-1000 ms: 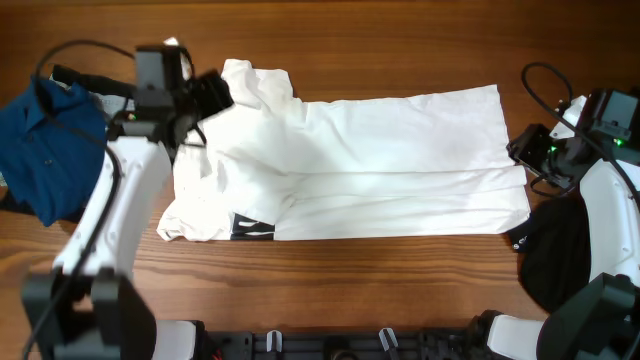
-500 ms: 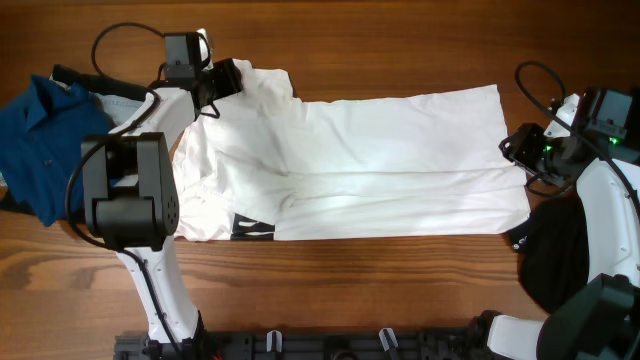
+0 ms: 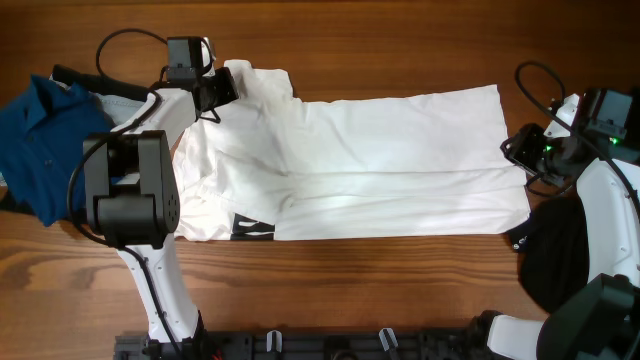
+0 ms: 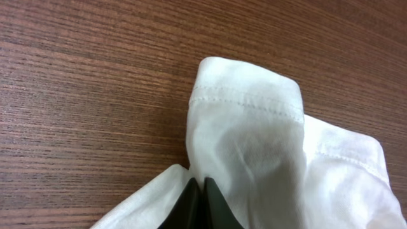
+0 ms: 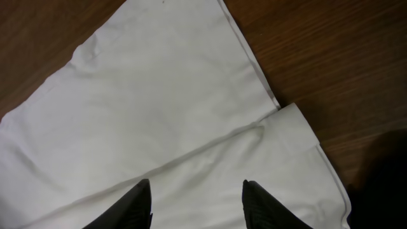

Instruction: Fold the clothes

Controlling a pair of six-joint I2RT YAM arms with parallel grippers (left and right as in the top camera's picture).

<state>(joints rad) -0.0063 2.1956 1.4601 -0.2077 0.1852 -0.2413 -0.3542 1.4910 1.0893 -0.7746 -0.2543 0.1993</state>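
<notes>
The clothes are chiefly a large white T-shirt (image 3: 380, 165) spread flat across the table, its black-bars print (image 3: 252, 228) showing at the front left edge. My left gripper (image 3: 228, 88) is at the shirt's far left corner. In the left wrist view its jaws (image 4: 198, 184) are pressed together with a fold of the white sleeve (image 4: 254, 127) pinched between them. My right gripper (image 3: 512, 150) hovers over the shirt's right hem. The right wrist view shows it (image 5: 196, 187) open above the white cloth (image 5: 159, 108), holding nothing.
A blue collared shirt (image 3: 40, 140) lies crumpled at the left edge. A black garment (image 3: 555, 250) sits at the right, under my right arm. Bare wooden tabletop (image 3: 400, 50) runs along the far side and the front.
My left arm came down to the sleeve at the far left corner and its jaws closed on the cloth. The right arm barely moved.
</notes>
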